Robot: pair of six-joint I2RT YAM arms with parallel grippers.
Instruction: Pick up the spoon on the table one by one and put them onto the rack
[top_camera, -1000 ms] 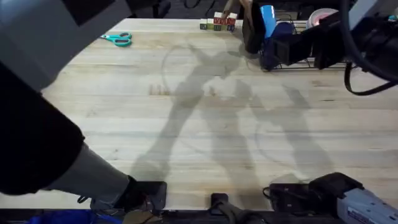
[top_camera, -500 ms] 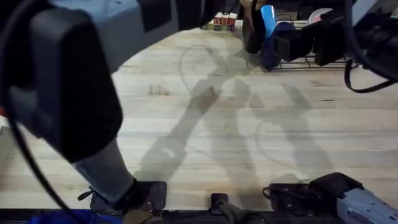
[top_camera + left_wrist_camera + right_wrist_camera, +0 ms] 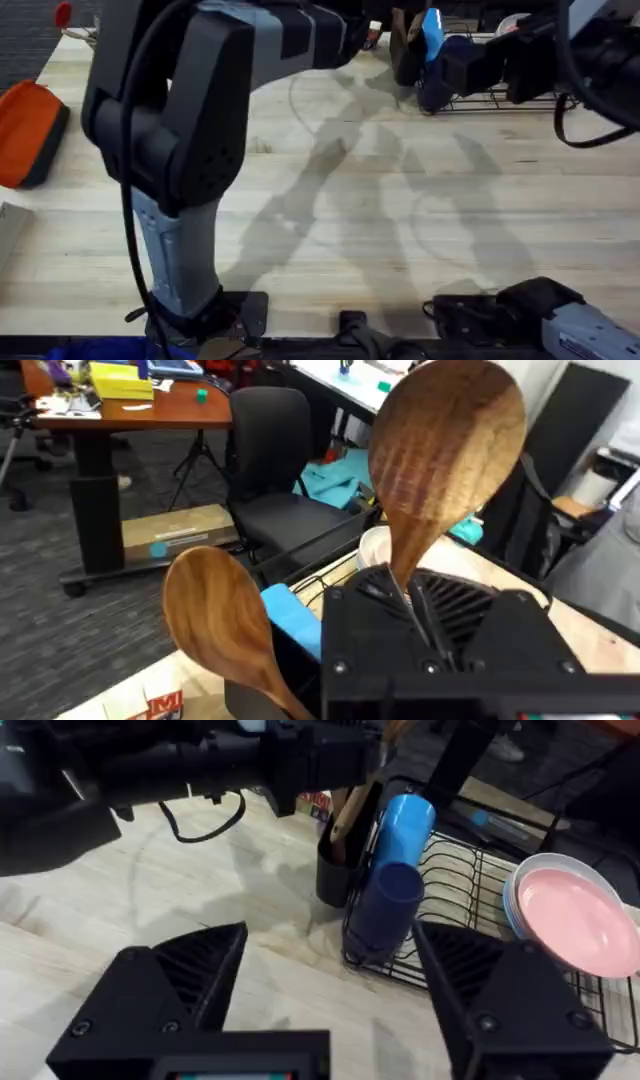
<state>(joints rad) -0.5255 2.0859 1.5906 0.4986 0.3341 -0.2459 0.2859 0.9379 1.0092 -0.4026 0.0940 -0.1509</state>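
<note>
My left gripper (image 3: pixel 415 610) is shut on the handle of a wooden spoon (image 3: pixel 445 450), which stands bowl-up. Just beside it a second, glossy brown spoon (image 3: pixel 215 610) stands in the tall black holder (image 3: pixel 340 870) at the end of the black wire rack (image 3: pixel 470 890). In the overhead view the left arm reaches across the table (image 3: pixel 400 230) to the holder (image 3: pixel 405 50) at the back. My right gripper (image 3: pixel 340 995) hangs open and holds nothing, a short way in front of the rack, and in the overhead view it (image 3: pixel 470 70) shows at the back right.
Two blue cups (image 3: pixel 395 860) lean on the rack's near end and a pink plate (image 3: pixel 570 920) lies in it. An orange object (image 3: pixel 25 130) sits at the table's left edge. The left arm's forearm (image 3: pixel 180 120) looms large over the left half.
The left arm has swung out from under the camera toward the holder at the back. That uncovered the orange object on the left and hid the scissors. The right arm has not moved.
</note>
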